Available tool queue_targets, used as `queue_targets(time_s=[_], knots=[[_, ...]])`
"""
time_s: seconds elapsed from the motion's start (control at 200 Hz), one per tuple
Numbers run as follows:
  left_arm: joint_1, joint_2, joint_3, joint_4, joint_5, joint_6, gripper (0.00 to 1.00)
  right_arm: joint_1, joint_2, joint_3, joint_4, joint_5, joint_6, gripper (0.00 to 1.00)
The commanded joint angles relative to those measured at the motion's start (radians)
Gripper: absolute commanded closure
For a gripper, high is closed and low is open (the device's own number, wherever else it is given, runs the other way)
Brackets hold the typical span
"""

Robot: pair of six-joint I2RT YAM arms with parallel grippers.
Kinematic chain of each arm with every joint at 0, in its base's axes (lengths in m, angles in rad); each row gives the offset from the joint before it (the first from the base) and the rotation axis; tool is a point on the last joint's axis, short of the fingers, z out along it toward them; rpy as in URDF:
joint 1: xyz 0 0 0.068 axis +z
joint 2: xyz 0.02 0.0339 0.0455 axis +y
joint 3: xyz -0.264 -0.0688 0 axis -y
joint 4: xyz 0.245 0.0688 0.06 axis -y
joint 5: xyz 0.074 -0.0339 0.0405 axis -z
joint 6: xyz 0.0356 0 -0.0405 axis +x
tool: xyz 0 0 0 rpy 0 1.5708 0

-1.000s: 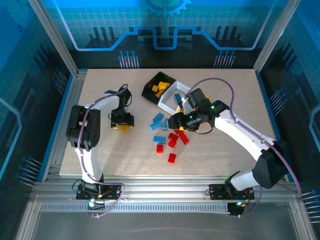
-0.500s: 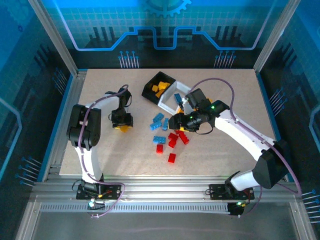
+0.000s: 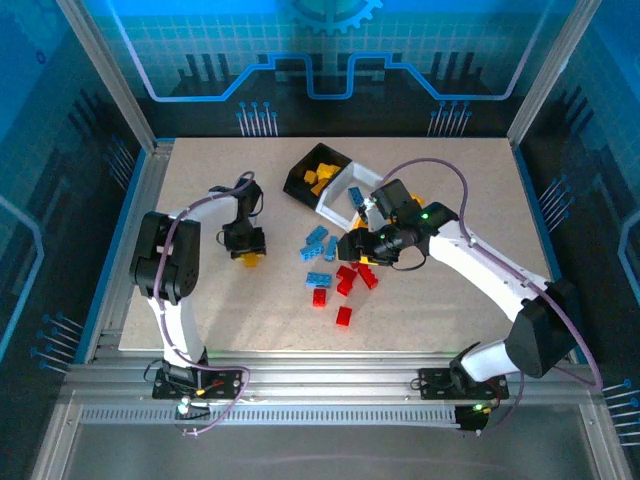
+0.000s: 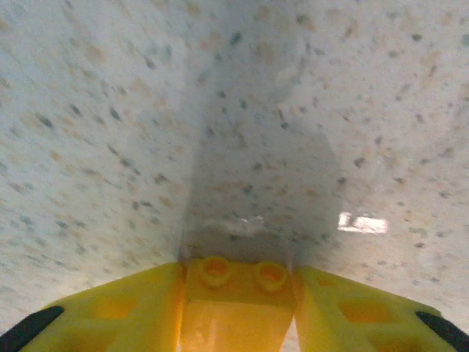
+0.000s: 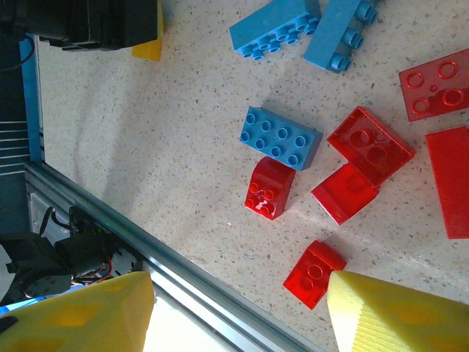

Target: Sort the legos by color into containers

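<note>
Now the left pincer (image 3: 246,252) is clamped on a yellow brick (image 4: 236,304) close above the bench (image 3: 200,300); the right pincer (image 3: 357,245), fingers apart, hangs over red and blue legos (image 3: 318,280) near the containers (image 3: 296,184).

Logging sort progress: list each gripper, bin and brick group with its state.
left gripper: shut on yellow brick
right gripper: open, empty
black bin: holds yellow bricks
white bin: holds a blue brick
red bricks: loose on table
blue bricks: loose on table
</note>
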Motion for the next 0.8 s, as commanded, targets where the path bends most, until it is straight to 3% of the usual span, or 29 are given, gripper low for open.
queue_targets(time_s=[0.0, 0.435, 0.645, 0.795], knots=[[-0.013, -0.04, -0.009, -0.037, 0.121, -0.08, 0.6, 0.007, -0.012, -0.009, 0.007, 0.007, 0.001, 0.35], [-0.008, 0.016, 0.191, -0.015, 0.325, -0.282, 0.6, -0.022, -0.034, -0.026, 0.007, 0.02, -0.01, 0.34], [-0.007, 0.134, 0.449, 0.071, 0.413, -0.464, 0.59, -0.069, -0.079, -0.044, -0.008, 0.022, -0.011, 0.34], [-0.009, 0.256, 0.655, 0.15, 0.409, -0.609, 0.59, -0.086, -0.121, -0.071, -0.02, 0.031, 0.001, 0.34]])
